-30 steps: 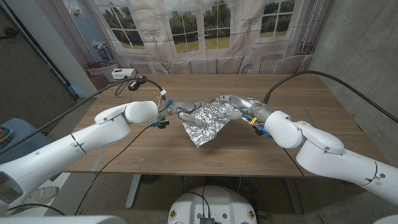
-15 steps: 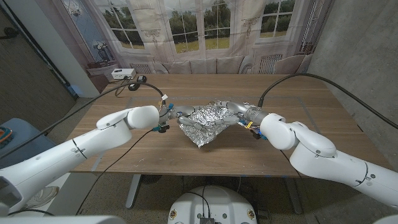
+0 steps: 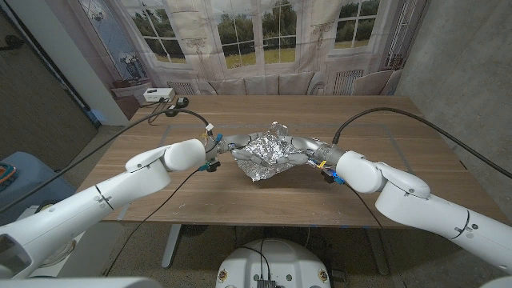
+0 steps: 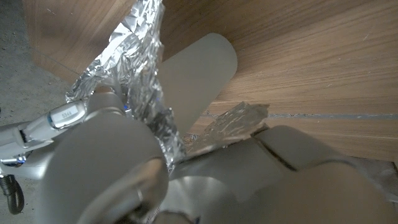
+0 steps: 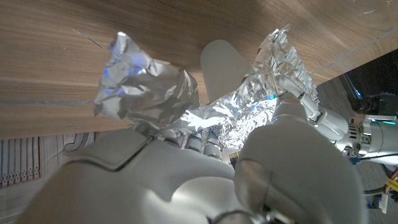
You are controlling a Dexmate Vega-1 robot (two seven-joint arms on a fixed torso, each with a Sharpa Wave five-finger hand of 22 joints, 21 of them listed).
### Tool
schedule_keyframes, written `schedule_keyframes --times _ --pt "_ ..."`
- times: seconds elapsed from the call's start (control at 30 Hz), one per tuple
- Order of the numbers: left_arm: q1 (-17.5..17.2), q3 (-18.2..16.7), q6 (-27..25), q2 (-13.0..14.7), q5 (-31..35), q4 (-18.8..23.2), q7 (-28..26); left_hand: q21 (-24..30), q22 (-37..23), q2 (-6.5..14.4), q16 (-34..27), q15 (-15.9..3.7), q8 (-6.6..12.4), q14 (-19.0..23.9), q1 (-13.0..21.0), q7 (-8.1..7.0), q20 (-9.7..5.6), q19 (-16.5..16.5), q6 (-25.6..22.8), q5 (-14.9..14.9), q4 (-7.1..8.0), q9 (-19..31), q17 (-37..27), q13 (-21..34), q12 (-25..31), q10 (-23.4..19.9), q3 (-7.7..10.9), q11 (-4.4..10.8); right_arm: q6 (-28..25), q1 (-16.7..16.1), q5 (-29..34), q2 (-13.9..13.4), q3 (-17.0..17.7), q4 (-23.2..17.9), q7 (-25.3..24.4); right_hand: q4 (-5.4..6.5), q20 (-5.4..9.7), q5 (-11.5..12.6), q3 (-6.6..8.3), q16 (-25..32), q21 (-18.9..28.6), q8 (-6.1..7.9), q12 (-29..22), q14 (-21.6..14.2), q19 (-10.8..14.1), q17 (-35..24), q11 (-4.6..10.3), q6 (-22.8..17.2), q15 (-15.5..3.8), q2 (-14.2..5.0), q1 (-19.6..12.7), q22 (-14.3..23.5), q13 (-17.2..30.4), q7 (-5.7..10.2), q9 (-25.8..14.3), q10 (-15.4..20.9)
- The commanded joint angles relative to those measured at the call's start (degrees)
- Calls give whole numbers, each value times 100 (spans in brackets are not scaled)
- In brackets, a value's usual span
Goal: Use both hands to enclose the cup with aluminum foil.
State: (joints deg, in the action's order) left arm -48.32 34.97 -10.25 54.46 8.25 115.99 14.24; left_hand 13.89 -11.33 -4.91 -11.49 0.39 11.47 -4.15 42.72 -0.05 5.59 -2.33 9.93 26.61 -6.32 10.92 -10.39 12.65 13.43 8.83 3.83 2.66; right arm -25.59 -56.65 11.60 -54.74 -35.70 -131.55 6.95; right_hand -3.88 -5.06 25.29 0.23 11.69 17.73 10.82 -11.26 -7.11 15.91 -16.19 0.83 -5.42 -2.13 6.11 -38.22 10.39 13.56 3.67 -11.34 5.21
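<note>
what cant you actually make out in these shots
- The cup: hidden under the crumpled foil in the head view.
- Left hand and right hand: fingers buried in foil, contact unclear.
- Both wrist views: each hand's own back blocks most of the foil.

Crumpled foil (image 3: 266, 154) sits mid-desk (image 3: 376, 188), pressed between my left robot hand (image 3: 226, 148) and right robot hand (image 3: 302, 150); no gap between them. Bare wood lies open on the near side and out to both ends. A white box (image 3: 159, 95) and black cables (image 3: 190, 109) crowd the far left corner.
</note>
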Motion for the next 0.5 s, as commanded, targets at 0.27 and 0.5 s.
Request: schedule_keyframes --times 0.27,0.5 --pt "1 112 55 -256 -150 -311 -142 165 -3 111 -71 -40 37 455 132 435 -99 -483 328 61 32 8 22 -11 125 -338 -140 -232 2324 -501 -1768 348 634 1323 -497 43 166 86 -167 144 21 67 -99 -318 347 46 -114 -88 27 2 103 7 4 -138 -5 192" --pt "-55 85 414 -373 -334 -576 -319 302 -5 455 -109 -410 89 1405 670 172 -151 -974 -72 -88 -62 6 64 -84 277 -1021 -91 455 2653 -551 -1462 622 505 1532 -937 -28 387 157 -162 175 50 71 -98 -446 559 99 -47 -84 -100 -98 -118 8 -7 -124 -1 216"
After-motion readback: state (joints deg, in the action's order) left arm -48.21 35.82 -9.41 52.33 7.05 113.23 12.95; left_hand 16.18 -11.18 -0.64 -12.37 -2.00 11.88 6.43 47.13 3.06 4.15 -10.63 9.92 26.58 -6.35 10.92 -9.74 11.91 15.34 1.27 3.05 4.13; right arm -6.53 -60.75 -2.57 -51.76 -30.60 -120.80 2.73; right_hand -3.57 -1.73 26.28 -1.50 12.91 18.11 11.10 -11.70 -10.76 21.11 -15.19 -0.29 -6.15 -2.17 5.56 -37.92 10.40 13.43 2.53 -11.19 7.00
